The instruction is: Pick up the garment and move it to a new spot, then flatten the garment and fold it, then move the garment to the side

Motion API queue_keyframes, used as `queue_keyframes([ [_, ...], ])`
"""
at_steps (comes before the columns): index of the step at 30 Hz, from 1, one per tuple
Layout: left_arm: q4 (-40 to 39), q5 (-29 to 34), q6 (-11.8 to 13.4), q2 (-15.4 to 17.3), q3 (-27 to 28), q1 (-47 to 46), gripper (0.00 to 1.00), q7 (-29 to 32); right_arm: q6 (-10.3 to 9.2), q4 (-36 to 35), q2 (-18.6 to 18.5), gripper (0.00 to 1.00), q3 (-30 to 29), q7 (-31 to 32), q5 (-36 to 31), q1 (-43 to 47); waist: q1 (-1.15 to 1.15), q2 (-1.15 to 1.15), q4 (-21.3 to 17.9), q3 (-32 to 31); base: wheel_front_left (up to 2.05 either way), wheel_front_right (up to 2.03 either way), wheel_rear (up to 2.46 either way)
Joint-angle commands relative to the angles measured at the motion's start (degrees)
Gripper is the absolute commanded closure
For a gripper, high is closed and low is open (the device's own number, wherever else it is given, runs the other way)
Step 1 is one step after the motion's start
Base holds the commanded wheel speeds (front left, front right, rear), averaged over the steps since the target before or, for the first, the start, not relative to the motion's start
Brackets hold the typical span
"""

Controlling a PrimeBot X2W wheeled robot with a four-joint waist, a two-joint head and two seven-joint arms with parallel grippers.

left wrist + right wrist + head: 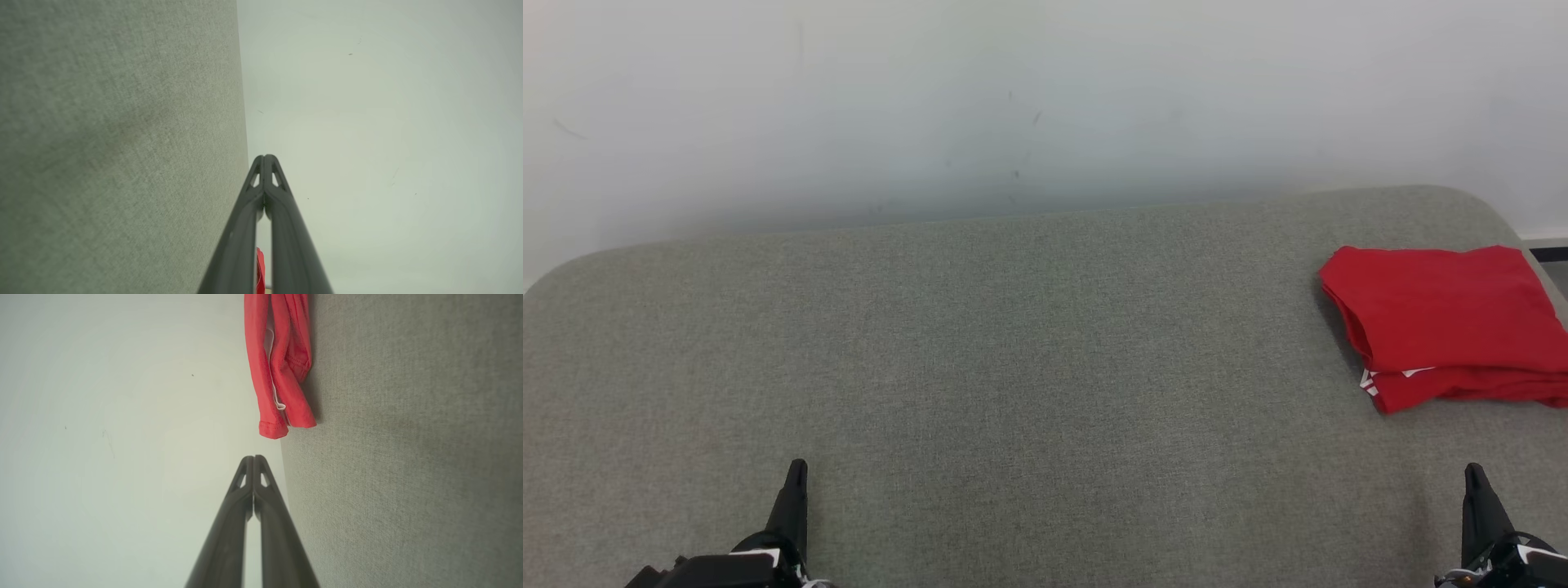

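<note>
The left gripper is seen pressed shut, fingers tip to tip, nothing gripped, and it is held low at the near left of the grey fabric surface. The right gripper is likewise closed and empty, at the near right. Beyond its tips, and clear of them, the red garment is found laid folded in a flat stack at the surface's right end, with white trim glimpsed between the layers. A pale wall is seen behind.
</note>
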Motion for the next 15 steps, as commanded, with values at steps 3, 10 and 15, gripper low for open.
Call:
queue_keyframes([
  [3, 0.1, -0.2, -0.2, 0.0, 0.1, -0.3, 1.0, 0.0, 0.02, 0.1, 0.0, 1.0, 0.0, 0.0, 0.1, 0.2, 0.0, 0.0, 0.0, 0.0, 0.0, 0.0, 0.0],
  [10, 0.1, -0.2, -0.2, 0.0, 0.1, -0.3, 1.0, -0.1, 0.02, 0.1, 0.0, 1.0, 0.0, 0.0, 0.1, 0.2, 0.0, 0.0, 0.0, 0.0, 0.0, 0.0, 0.0],
  [15, 0.1, -0.2, -0.2, 0.0, 0.1, -0.3, 1.0, 0.0, 0.02, 0.1, 0.0, 1.0, 0.1, 0.0, 0.1, 0.2, 0.0, 0.0, 0.0, 0.0, 0.0, 0.0, 0.0],
])
